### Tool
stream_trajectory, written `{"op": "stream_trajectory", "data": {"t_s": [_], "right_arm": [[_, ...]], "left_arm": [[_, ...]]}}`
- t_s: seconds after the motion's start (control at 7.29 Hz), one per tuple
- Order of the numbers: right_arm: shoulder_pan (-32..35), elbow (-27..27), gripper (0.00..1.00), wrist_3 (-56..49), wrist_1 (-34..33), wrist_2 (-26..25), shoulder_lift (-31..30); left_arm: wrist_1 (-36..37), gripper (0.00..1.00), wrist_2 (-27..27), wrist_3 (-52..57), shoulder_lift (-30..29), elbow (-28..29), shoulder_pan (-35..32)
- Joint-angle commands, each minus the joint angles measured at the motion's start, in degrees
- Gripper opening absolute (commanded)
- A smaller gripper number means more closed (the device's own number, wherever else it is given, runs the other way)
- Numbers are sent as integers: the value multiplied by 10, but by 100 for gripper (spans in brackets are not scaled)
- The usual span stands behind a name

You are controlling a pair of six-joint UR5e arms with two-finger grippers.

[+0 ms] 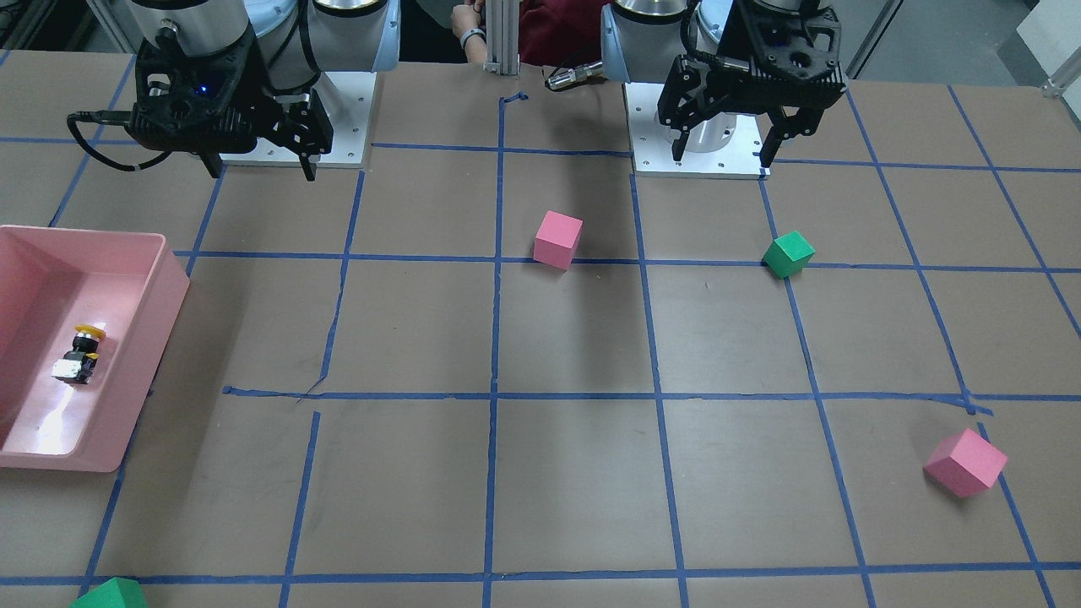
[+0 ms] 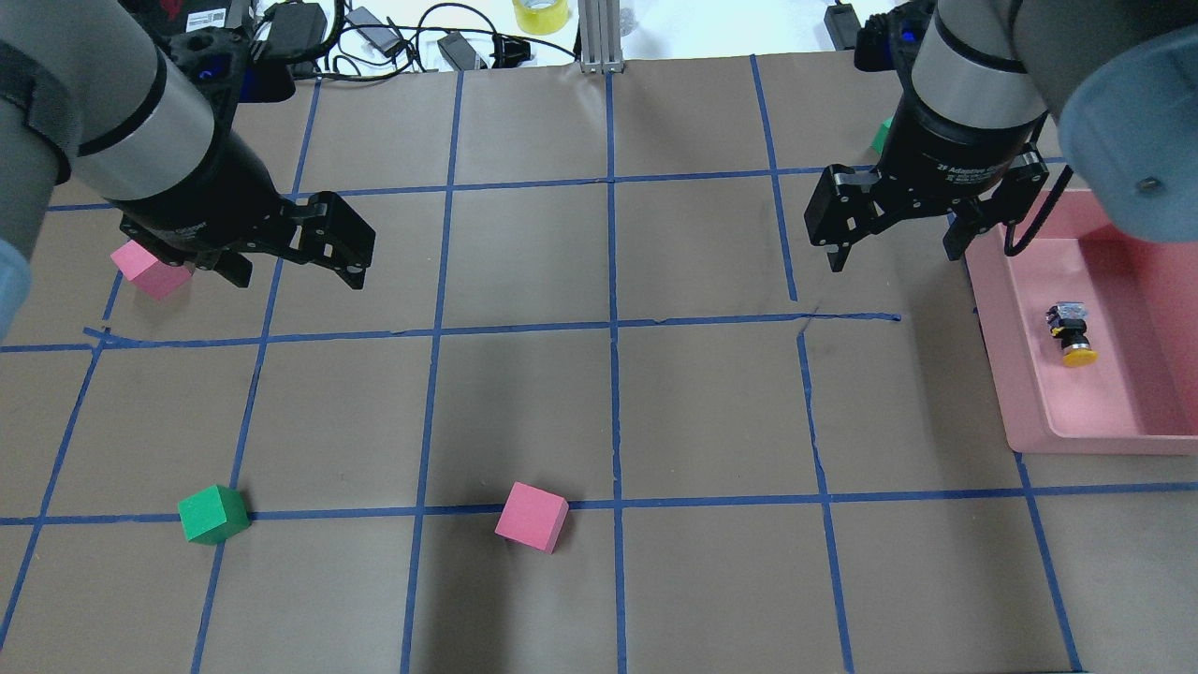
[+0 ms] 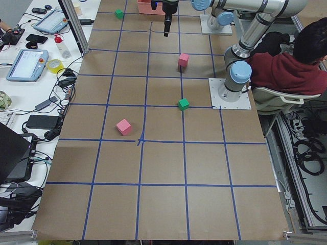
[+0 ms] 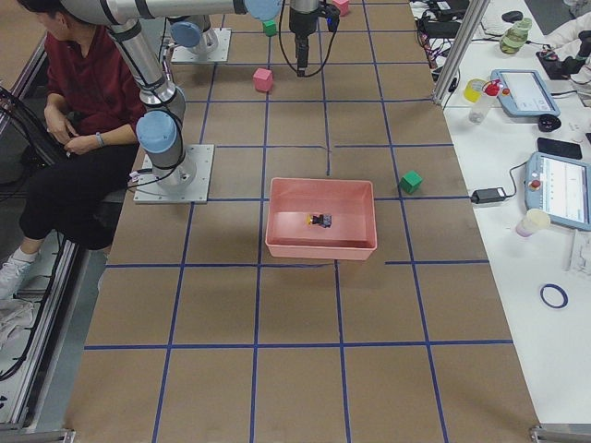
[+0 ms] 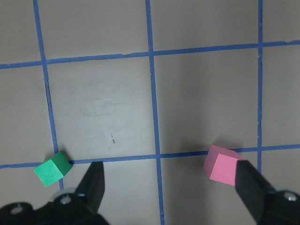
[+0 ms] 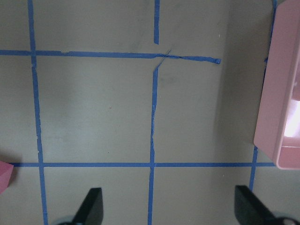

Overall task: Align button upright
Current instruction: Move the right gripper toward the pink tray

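The button (image 1: 82, 355) lies on its side in the pink bin (image 1: 160, 279), yellow cap toward the robot, whitish base away from it. It also shows in the overhead view (image 2: 1073, 334) and the exterior right view (image 4: 319, 220). My right gripper (image 1: 262, 171) is open and empty, held above the table beside the bin's robot-side corner (image 2: 894, 255). Its wrist view shows only the bin's rim (image 6: 281, 117), not the button. My left gripper (image 1: 723, 156) (image 2: 295, 271) is open and empty, far from the bin.
A pink cube (image 1: 558, 239) and a green cube (image 1: 788, 253) sit mid-table, both in the left wrist view. Another pink cube (image 1: 965, 462) and green cube (image 1: 110, 594) lie nearer the operators' edge. A seated person (image 4: 88, 83) is behind the robot.
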Motion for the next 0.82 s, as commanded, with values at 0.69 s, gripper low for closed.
{"op": "stream_trajectory", "data": {"t_s": [0.69], "right_arm": [[0,10,100,0,4,-1,1]], "left_arm": [[0,100,1,0,3,-1,0]]}}
